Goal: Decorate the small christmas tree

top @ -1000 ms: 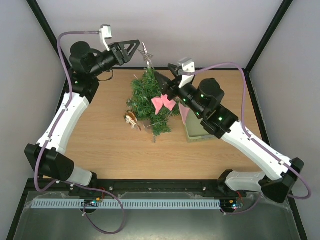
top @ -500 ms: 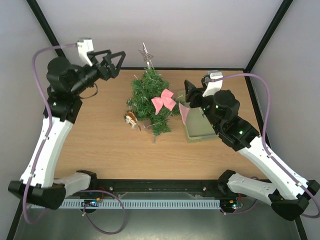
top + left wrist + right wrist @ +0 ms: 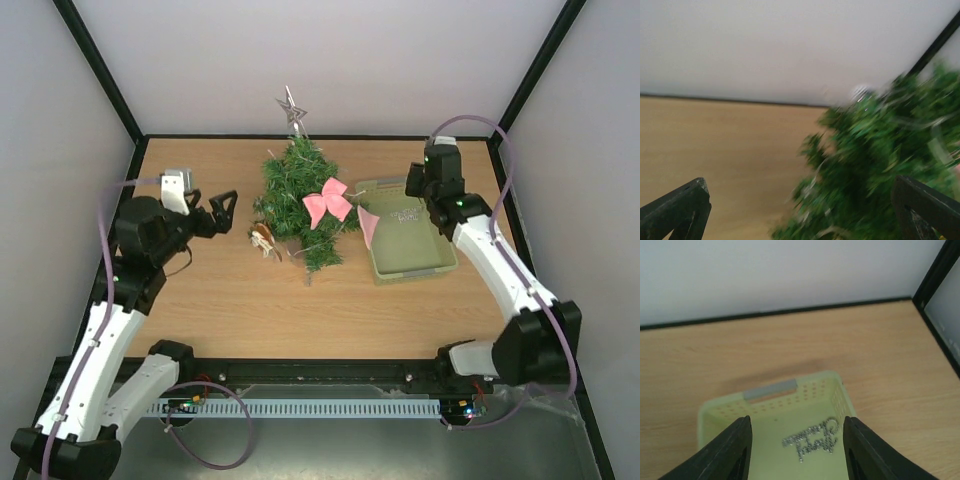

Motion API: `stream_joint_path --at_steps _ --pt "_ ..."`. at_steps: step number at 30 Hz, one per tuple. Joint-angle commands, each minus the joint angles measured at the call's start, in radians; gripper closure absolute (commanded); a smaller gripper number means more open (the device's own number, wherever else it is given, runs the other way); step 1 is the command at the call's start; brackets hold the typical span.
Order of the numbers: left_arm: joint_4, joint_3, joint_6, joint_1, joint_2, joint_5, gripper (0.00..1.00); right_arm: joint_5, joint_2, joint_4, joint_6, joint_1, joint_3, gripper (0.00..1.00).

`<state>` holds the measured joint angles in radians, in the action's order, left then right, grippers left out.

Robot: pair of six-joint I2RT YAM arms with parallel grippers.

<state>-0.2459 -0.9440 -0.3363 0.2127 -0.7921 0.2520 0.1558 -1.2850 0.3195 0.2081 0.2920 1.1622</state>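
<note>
Roughly midway, we judge, in the decorating: on the wooden tabletop the small christmas tree appears to stand upright near the middle of the far edge, already partly dressed. To its right, toward the far right corner, sits the pale green basket, just beside the branches.

We see the left gripper hovering near the tree's left side, jaws spread wide and empty. The right gripper hangs over the basket, fingers apart with nothing between them.

A pink bow sits on the tree's right flank, and a silver star tops it. A pink piece leans at the basket's left rim, touching or nearly touching the lower branches; we cannot tell which. A small brown ornament lies or hangs at the tree's lower left; we cannot tell which.

Glittery lettering rests on the basket floor, apparently yet to be hung. Nothing blocks the way down to it. The basket's walls and the branches crowding its left rim are the likeliest snags.
</note>
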Motion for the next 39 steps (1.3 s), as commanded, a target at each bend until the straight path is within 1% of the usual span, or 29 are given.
stream_joint_path --at_steps 1,3,6,11,13,20,29,34,39 --pt "-0.068 0.104 0.075 -0.005 0.051 -0.107 0.0 -0.13 -0.117 0.006 0.005 -0.075 -0.015 0.52" --pt "-0.069 0.135 0.098 -0.003 0.066 -0.135 0.0 -0.156 -0.183 0.011 0.0 -0.098 -0.01 0.54" --pt "-0.061 0.174 0.124 0.013 0.083 -0.18 0.0 -0.161 -0.274 -0.01 0.033 -0.111 -0.019 0.6" --pt "-0.02 0.245 0.133 0.035 0.124 -0.238 0.0 -0.087 -0.411 -0.04 0.156 -0.113 0.009 0.61" --pt "-0.004 0.275 0.134 0.042 0.141 -0.264 0.0 -0.094 -0.456 -0.049 0.191 -0.113 0.028 0.63" --pt "-0.006 0.272 0.157 0.062 0.163 -0.348 0.0 -0.141 -0.576 -0.086 0.249 -0.113 0.048 0.71" --pt "0.0 0.282 0.172 0.086 0.189 -0.398 0.0 -0.172 -0.662 -0.083 0.198 -0.113 0.091 0.8" --pt "0.003 0.284 0.172 0.086 0.19 -0.403 0.0 -0.226 -0.665 -0.043 0.125 -0.113 0.073 0.81" --pt "0.003 0.284 0.174 0.088 0.189 -0.404 0.0 -0.247 -0.66 0.011 0.052 -0.113 0.064 0.81"
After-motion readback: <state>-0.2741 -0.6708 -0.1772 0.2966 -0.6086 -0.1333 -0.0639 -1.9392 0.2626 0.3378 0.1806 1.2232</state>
